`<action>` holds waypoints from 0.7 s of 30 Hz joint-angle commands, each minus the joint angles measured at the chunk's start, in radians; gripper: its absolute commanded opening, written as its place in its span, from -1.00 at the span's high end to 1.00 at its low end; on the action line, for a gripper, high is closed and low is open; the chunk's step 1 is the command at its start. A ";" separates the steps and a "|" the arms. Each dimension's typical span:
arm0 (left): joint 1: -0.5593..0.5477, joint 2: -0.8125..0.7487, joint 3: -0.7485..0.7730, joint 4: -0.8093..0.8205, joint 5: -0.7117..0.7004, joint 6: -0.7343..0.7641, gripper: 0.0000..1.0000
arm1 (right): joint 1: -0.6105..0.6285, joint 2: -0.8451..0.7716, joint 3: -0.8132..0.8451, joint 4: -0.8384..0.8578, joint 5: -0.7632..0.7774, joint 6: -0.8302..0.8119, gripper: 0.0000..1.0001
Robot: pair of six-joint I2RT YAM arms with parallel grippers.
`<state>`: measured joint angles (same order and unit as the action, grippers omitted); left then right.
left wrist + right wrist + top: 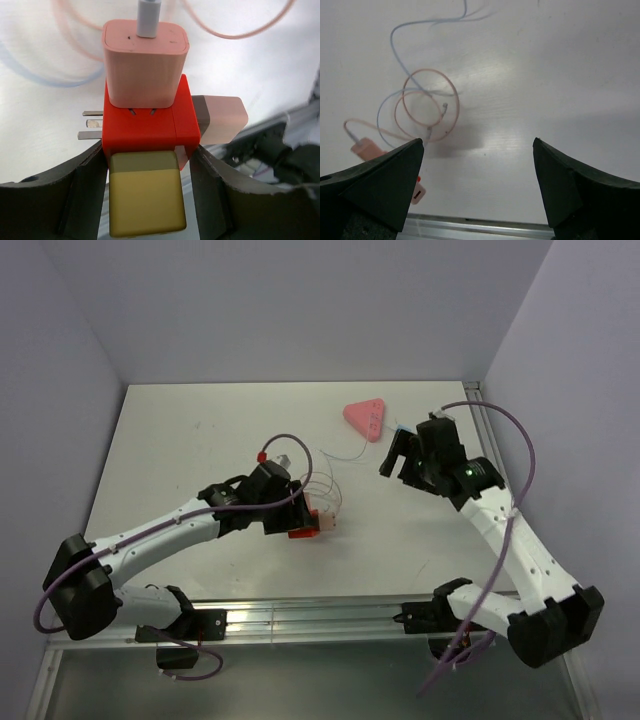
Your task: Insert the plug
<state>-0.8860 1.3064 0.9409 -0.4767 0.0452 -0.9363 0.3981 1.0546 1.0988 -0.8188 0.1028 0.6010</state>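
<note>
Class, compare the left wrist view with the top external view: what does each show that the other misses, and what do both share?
Only the left wrist view shows the metal prongs on the orange-red plastic block, the pale cable connector in the pink cube charger, and the yellow cube between the fingers of the left gripper. Only the top external view shows the pink triangular socket strip and the open right gripper. Both show the block in the left gripper and thin looped cables.
</note>
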 commanded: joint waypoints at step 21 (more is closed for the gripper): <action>0.340 -0.219 0.272 -0.398 -0.067 -0.165 0.99 | -0.269 0.987 0.725 0.133 0.140 -0.453 -0.89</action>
<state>-0.5865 1.1088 1.1454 -0.8707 0.0017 -1.0653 0.1349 1.9877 1.7172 -0.6472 0.1886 0.3550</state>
